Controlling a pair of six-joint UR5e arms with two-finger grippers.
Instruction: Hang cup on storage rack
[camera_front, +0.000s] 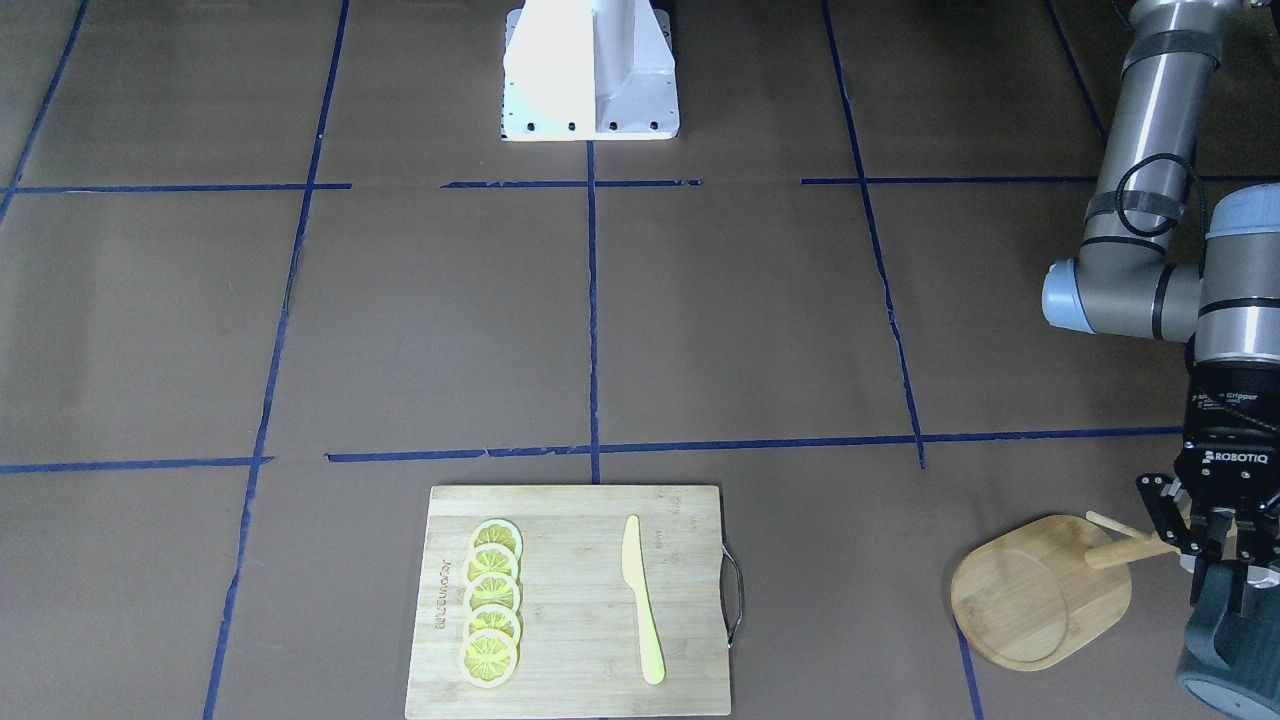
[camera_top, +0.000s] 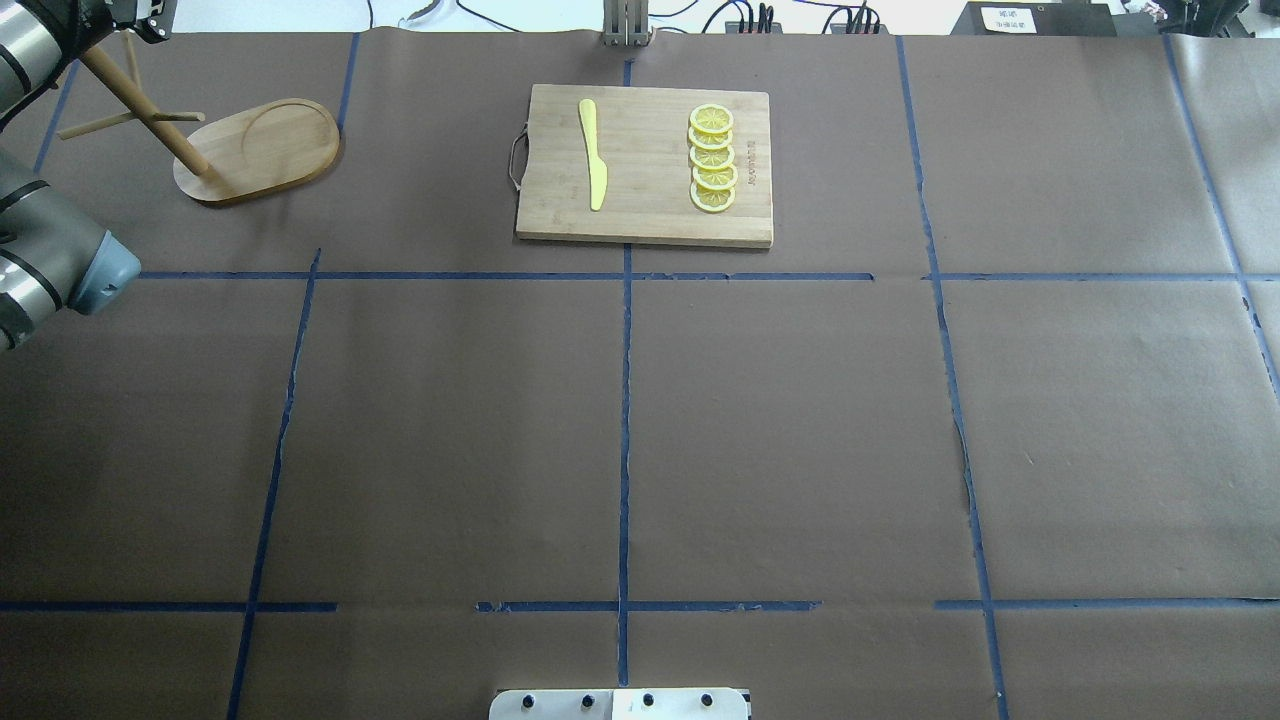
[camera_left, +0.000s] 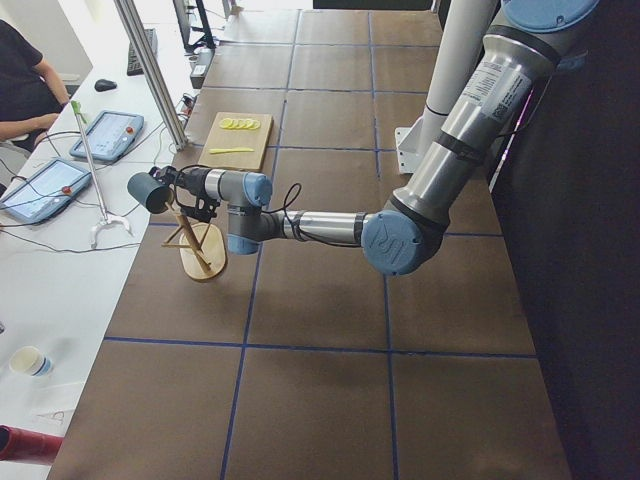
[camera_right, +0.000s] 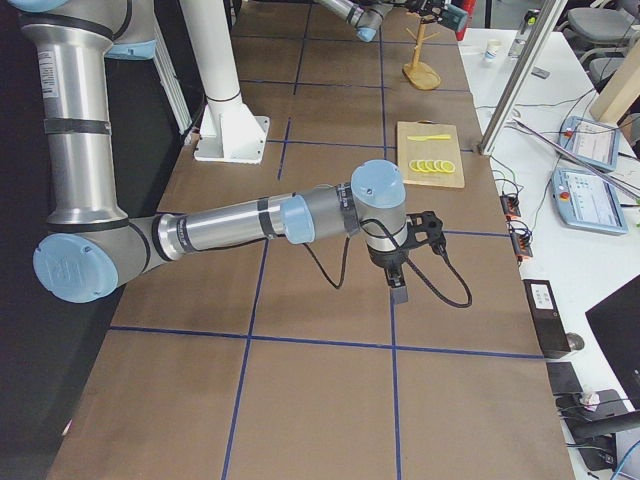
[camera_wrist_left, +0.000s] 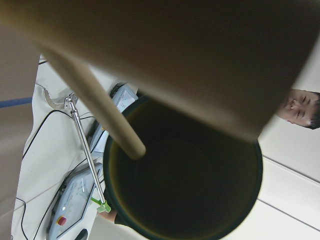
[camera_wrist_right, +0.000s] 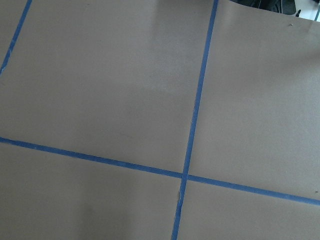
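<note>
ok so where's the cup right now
In the front-facing view it is at the bottom right corner: the cup is held off the table in the left gripper, beside the top of the storage rack's pole.

Brown paper tabletop (camera_top: 800, 450), blue tape grid (camera_top: 625, 400), white side bench (camera_left: 70, 300) (tablets (camera_left: 105, 135), cables (camera_left: 50, 240)), aluminium post (camera_left: 152, 70).

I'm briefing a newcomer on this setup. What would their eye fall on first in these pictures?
Most likely the left gripper, reaching out to the far left corner of the table and holding the cup in the air at the top of the storage rack. Next comes the cutting board by the table's far edge, with a row of lemon slices and a yellow knife on it.
</note>
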